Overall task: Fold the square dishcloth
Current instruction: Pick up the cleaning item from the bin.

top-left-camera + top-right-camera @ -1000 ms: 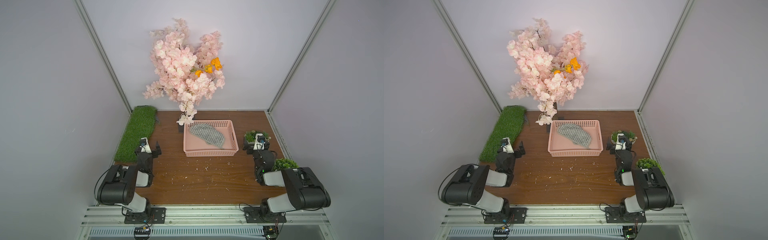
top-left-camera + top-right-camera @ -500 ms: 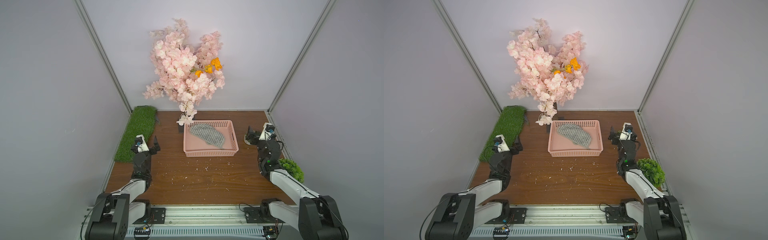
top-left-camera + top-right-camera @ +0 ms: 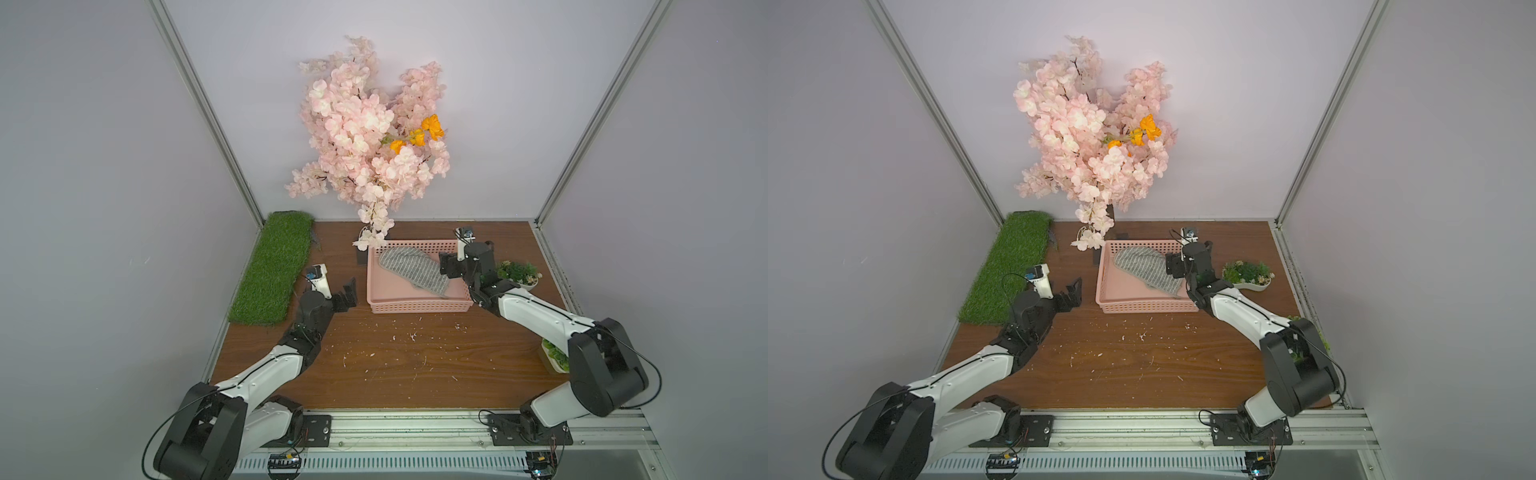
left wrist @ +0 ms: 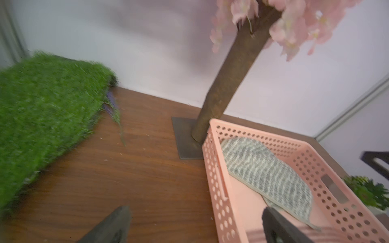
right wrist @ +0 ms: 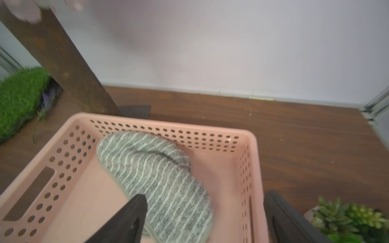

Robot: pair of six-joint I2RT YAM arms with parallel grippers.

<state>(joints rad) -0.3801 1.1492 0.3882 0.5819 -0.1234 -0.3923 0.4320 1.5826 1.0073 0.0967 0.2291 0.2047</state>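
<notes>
**Item:** square dishcloth point(image 3: 413, 270), rumpled and unfolded, lying in the pink basket point(image 3: 415, 308) on the table point(image 3: 395, 365). Removal is judged necessary before folding.

**Right pincer** point(image 3: 448, 264): jaws apart, held in the air above the basket's right part, one finger over the cloth, nothing gripped.

**Left pincer** point(image 3: 348, 293): jaws apart, empty, held beside the basket's left wall.

**Change:** both arms have been extended towards the basket since half a second ago. The cloth is unmoved.
</notes>
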